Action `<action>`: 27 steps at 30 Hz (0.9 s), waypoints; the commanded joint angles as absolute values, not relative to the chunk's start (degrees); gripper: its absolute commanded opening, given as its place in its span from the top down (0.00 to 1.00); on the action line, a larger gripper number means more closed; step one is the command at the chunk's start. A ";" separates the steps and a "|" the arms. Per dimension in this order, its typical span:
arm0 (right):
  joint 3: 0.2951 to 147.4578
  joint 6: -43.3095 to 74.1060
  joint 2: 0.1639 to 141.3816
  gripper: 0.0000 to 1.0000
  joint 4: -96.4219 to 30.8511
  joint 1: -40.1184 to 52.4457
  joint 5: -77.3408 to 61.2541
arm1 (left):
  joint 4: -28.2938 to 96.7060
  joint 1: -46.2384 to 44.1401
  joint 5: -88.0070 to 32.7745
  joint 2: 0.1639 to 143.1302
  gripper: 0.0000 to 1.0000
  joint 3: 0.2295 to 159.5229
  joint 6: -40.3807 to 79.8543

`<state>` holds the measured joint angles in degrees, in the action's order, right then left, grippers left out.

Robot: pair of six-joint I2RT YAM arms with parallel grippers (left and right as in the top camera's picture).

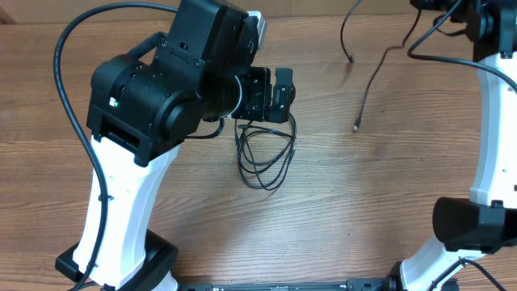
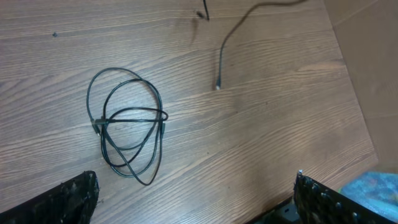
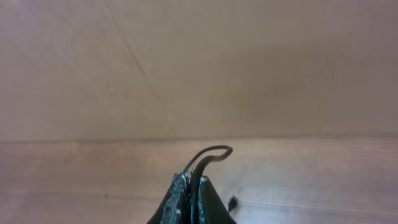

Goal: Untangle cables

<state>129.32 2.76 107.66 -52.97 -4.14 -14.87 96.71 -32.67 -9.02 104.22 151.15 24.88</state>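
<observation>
One looped cable (image 2: pixel 127 124) lay under the wide-apart left gripper (image 2: pixel 196 199), while the right gripper (image 3: pixel 191 183) clamped a cable strand (image 3: pixel 211 151).

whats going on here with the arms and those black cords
Two robot arms are sorting out a tangle on a wooden table. The left gripper hovers open above a looped cable, not touching it. The right gripper is shut on a separate thin strand.
</observation>
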 commanded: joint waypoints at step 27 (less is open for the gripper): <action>130.06 14.96 121.56 0.96 -38.68 -10.11 -4.08 | 96.79 -33.04 -8.36 104.62 0.00 151.00 23.97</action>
